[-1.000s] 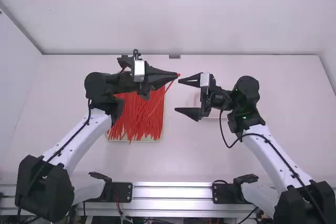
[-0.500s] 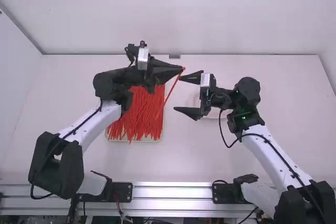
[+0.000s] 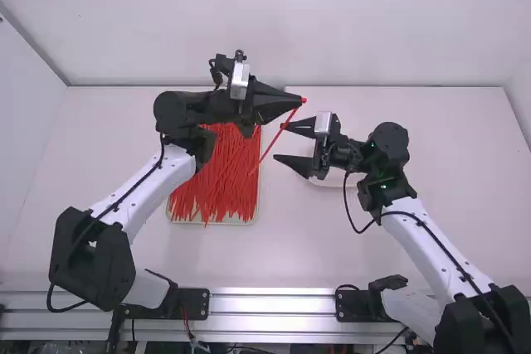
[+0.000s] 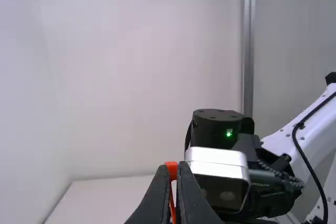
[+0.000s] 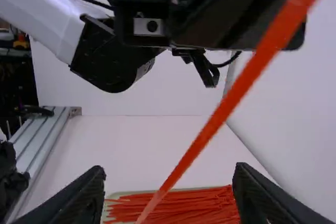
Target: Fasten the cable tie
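Since the earlier frame, I saw the left gripper [image 3: 294, 103] carry the thin red plastic cable tie [image 3: 278, 134] farther right above the white tabletop [image 3: 415, 122], and the right gripper [image 3: 282, 144] draw in toward it. The left gripper was clenched on the tie's upper end. The strip hung slanting in the air, its lower tip over the pile of loose red cable ties [image 3: 217, 180]. The right gripper was spread wide and held nothing, its fingertips just beside the strip.
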`<state>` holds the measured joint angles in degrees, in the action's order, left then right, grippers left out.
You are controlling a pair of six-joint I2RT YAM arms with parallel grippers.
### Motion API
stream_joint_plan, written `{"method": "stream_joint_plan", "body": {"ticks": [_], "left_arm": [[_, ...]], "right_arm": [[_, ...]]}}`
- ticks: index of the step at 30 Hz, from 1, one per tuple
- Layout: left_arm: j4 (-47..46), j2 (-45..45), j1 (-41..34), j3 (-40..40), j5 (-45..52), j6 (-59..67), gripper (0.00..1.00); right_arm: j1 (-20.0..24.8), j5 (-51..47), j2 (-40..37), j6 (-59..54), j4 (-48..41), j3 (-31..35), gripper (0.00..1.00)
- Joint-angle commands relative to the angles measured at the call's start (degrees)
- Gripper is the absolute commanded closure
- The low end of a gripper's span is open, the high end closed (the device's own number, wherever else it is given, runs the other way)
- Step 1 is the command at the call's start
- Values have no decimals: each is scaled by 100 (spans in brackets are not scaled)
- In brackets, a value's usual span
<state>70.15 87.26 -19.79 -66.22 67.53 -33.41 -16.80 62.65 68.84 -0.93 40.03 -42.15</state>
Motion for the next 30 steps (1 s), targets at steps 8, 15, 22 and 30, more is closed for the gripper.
{"method": "stream_joint_plan", "body": {"ticks": [8,15,22,30], "left_arm": [[221,2,-236,105,-57,85,98],[481,2,-210,264,-114,63,98],[531,2,-278,267,-155,-20,98],[468,2,-186,286,-225,-63,84]], "right_arm": [[52,-13,7,107,31,-214,39],[13,26,7,107,33,-214,74],[-129,-107,7,114,68,-214,100],[11,-96,7,267,-50,-214,100]]}}
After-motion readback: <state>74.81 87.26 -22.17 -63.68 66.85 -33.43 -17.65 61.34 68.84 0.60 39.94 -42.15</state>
